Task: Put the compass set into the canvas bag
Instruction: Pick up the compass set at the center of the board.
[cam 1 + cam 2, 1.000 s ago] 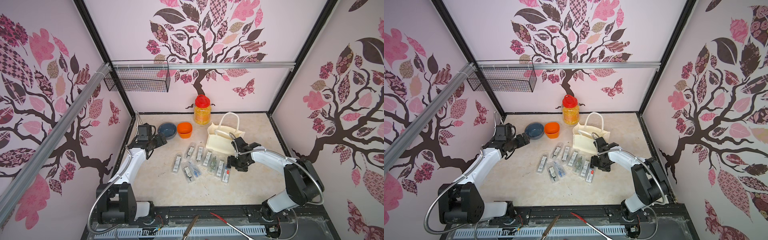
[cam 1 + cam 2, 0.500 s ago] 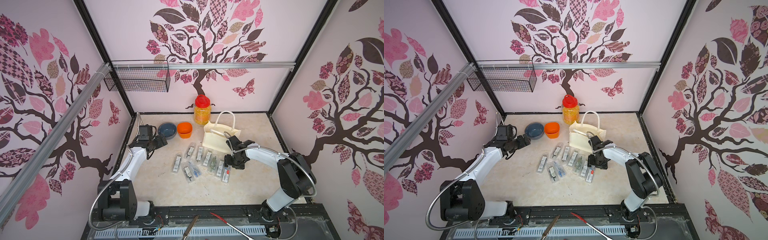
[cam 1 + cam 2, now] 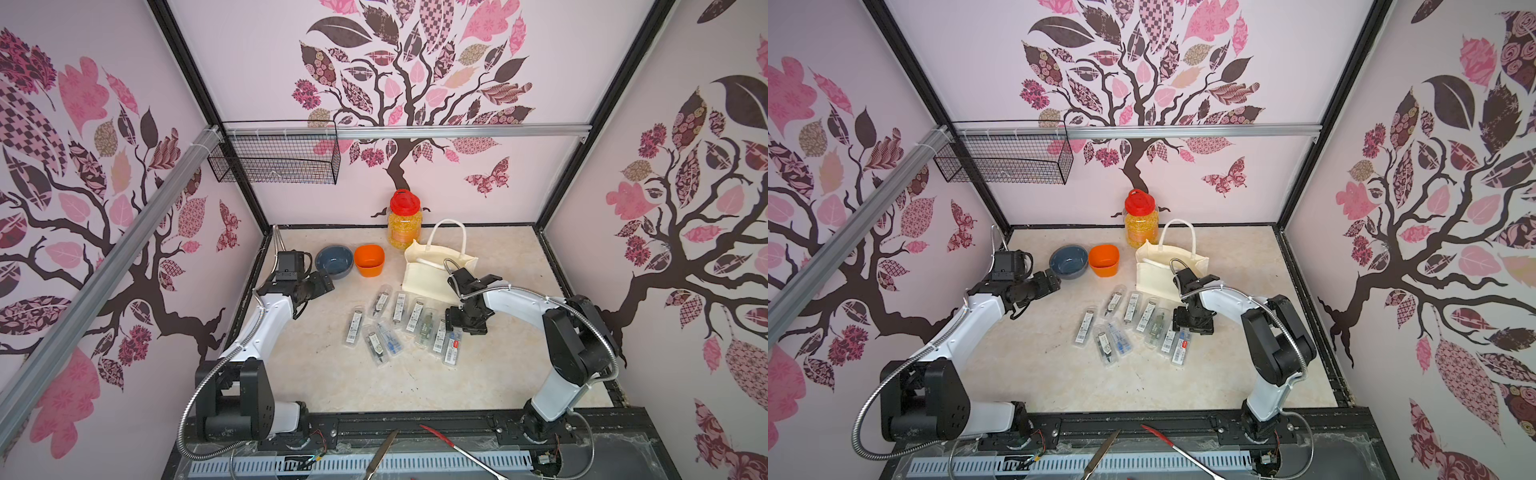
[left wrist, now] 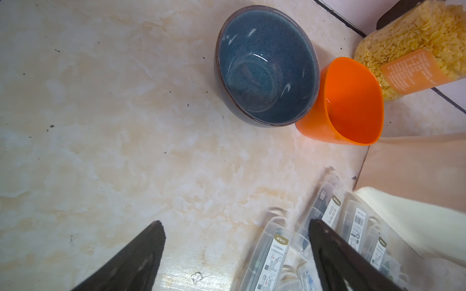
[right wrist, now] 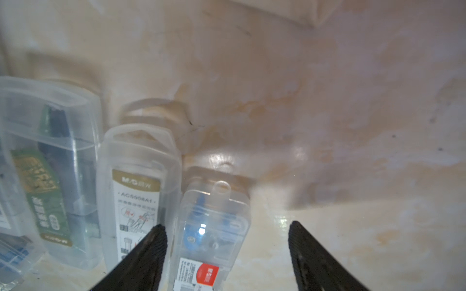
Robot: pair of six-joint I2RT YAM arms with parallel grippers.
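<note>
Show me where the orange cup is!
In a top view the orange cup stands toward the back wall, right beside the blue bowl, with the canvas bag on its other side.

Compass cases before canvas bag

Jar of yellow flakes with a red lid, upright at the back edge of the marbled surface.

Seen from the front, left of the jar and slightly nearer: orange square cup. Blue-glazed bowl close against the cup on the side away from the jar. Both are upright.

High and left of the jar: black wire basket hung on an aluminium rail.

Well in front of the jar, past the surface edge: red-handled tool and bare metal blade, lying apart.
</note>
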